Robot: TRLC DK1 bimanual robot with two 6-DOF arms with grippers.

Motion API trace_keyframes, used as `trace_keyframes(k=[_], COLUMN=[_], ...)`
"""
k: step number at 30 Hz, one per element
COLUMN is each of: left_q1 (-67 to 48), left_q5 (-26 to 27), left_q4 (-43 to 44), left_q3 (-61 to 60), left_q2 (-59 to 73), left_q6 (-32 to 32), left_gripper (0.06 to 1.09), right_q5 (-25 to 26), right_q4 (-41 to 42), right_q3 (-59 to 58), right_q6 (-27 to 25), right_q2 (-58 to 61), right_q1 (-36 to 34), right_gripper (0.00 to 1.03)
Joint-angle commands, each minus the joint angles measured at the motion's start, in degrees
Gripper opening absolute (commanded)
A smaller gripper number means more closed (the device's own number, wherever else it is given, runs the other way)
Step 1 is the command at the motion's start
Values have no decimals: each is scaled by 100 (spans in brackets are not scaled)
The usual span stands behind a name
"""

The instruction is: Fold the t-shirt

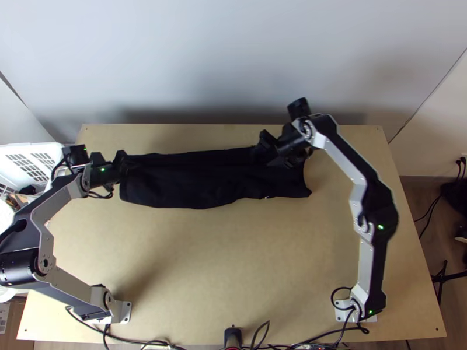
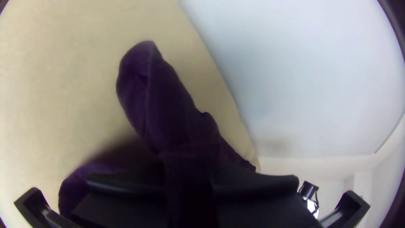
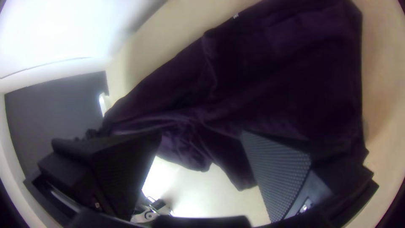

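Into a long strip it goes, the dark t-shirt, near the desk's far edge — crosswise folds look left to do. Left gripper, jaws seemingly pinching one end; right gripper — jaws spread, by the other.

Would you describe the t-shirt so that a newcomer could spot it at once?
On the light wooden table, look towards the far edge. The t-shirt is the long dark strip there, the left gripper at one end and the right gripper near the other. Unlike those hard black shapes, it is soft cloth with a small pale mark on its near edge.
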Motion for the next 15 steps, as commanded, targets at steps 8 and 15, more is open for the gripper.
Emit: trace_keyframes(k=[8, 15], left_q1=[1061, 920], left_q5=[22, -136], left_q4=[-675, -666], left_q3=[223, 883], left_q2=[30, -498], left_q6=[994, 730], left_gripper=[9, 9], right_q5=[-47, -47], right_q4=[366, 533], right_q3=[-1381, -1618], right_q6=[-498, -490], right_q2=[-1597, -1738], right_q1=[-417, -399], right_gripper=[89, 89])
